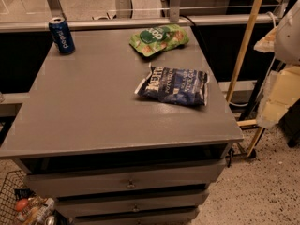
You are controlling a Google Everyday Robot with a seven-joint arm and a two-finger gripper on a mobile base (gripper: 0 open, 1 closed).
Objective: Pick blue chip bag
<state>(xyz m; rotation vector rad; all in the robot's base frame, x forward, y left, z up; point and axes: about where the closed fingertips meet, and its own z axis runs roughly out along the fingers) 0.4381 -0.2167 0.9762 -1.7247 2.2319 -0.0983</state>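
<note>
Three items on a grey table (pixel 93 116) with drawers (pixel 126 182) below its front edge.

Item one: blue chip bag (pixel 173 86), right of frame centre. It lies flat on the tabletop with its white lettering up, near the table's right edge.

Item two: green snack bag (pixel 159 39), upper centre, flat, behind the blue chip bag and apart from it.

Item three: blue soda can (pixel 61 35), upper left, upright near the table's far left corner.

Gripper (pixel 277 95): pale cream shape at the right edge of the frame, off the table's right side, not touching the blue chip bag. Wide or narrow: cannot tell.

Also: wooden pole (pixel 246 41) leaning at upper right, wire basket (pixel 11 196) holding packaged goods at lower left, speckled floor (pixel 262 191) at lower right.
</note>
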